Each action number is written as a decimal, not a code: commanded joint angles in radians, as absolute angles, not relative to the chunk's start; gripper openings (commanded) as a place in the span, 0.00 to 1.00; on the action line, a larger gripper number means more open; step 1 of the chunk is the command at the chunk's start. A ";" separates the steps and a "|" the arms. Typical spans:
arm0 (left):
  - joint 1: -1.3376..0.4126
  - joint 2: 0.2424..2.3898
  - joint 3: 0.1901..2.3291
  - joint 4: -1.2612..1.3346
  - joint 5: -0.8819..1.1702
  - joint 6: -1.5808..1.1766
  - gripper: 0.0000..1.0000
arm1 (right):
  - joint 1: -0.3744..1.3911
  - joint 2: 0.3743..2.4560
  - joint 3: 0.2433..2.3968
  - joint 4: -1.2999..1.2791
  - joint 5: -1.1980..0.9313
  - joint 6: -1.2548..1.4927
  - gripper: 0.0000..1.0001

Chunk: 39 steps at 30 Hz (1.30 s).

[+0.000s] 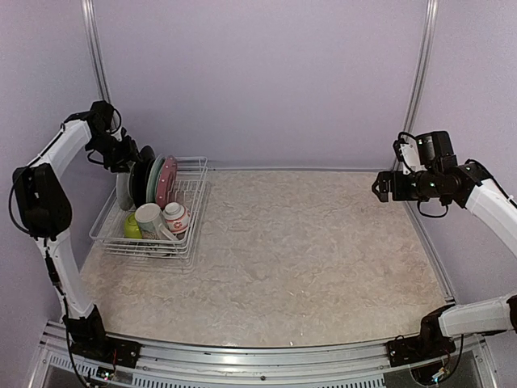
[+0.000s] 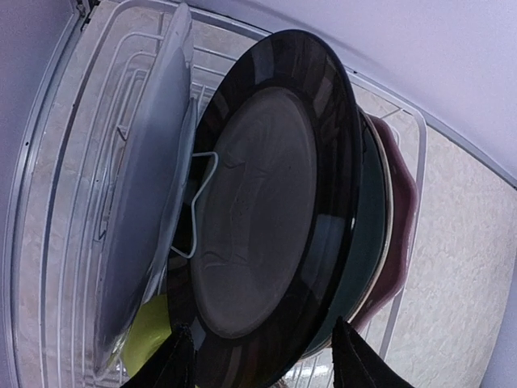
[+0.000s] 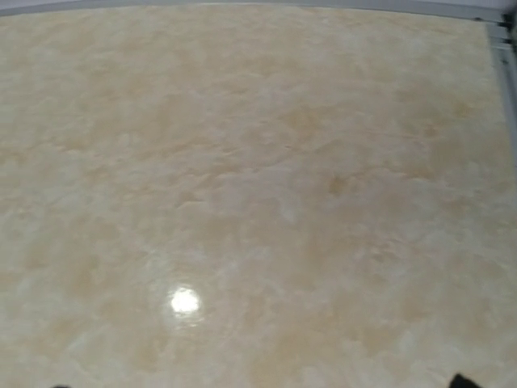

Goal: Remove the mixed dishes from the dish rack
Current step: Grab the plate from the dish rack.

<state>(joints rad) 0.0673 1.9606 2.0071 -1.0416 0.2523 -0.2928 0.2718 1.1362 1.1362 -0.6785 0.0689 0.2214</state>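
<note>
The white wire dish rack [image 1: 196, 212] stands at the table's far left. Upright in its slots are a grey plate [image 2: 149, 202], a black plate [image 2: 266, 194], a teal plate [image 2: 373, 218] and a pink plate [image 2: 402, 186]. In front lie a cream mug [image 1: 149, 218], a small white-and-red bowl [image 1: 176, 217] and a lime-green bowl [image 1: 132, 226]. My left gripper [image 2: 266, 360] is at the plates' top edges [image 1: 129, 162], open, its fingers [image 2: 179, 360] on either side of the black plate's rim. My right gripper [image 1: 380, 188] hangs open over the far right of the table, nothing between its fingers.
The beige marbled tabletop [image 1: 307, 250] stretches from the rack to the right rail. A lilac wall runs close behind the rack, and a metal rail [image 1: 436, 259] borders the right side.
</note>
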 commanded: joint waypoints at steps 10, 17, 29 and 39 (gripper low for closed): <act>0.052 2.027 1.994 -1.017 0.267 -0.252 0.44 | 0.271 1.132 1.153 -0.645 -0.045 0.240 1.00; 0.040 2.056 2.007 -1.027 0.263 -0.241 0.33 | 0.273 1.130 1.134 -0.627 -0.073 0.257 1.00; 0.046 2.083 2.019 -1.027 0.267 -0.229 0.29 | 0.285 1.136 1.117 -0.602 -0.105 0.270 1.00; 0.027 2.045 2.014 -1.023 0.228 -0.218 0.13 | 0.291 1.142 1.107 -0.586 -0.102 0.279 1.00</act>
<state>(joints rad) 0.0357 2.0617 2.0022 -1.0077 0.2893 -0.1688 0.2813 1.1351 1.1198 -0.5995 -0.0948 0.2680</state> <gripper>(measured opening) 0.180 0.997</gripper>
